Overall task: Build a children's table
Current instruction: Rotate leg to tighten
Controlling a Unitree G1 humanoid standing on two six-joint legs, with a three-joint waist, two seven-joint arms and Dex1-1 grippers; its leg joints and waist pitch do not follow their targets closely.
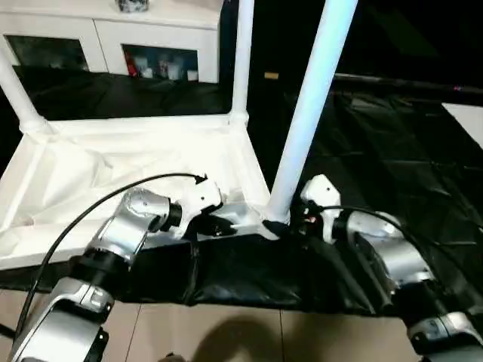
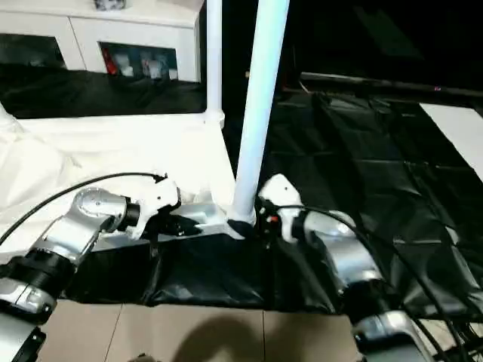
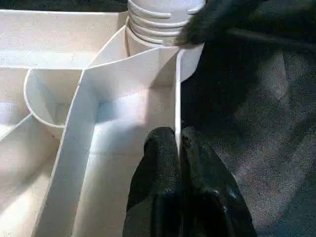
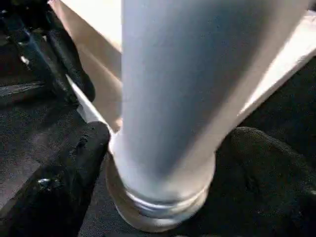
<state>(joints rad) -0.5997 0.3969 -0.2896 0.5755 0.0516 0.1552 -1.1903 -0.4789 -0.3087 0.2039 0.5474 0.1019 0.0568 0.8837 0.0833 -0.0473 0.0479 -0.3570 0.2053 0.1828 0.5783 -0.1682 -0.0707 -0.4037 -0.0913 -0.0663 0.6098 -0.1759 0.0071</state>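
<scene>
No writing can be read on anything here. The left pincer (image 3: 178, 163) is clamped on the thin near rim of the children's table (image 1: 136, 170), a smooth white ribbed plastic top lying upside down on the black-covered counter (image 1: 392, 158). Just beside it the right pincer (image 4: 158, 163) is closed round the threaded base of a round tapered leg (image 1: 309, 113) standing upright in the corner socket (image 3: 163, 22).

White children's table (image 1: 136, 162) upside down on black cover, tubular legs (image 1: 309, 113) upright in corner sockets.
</scene>
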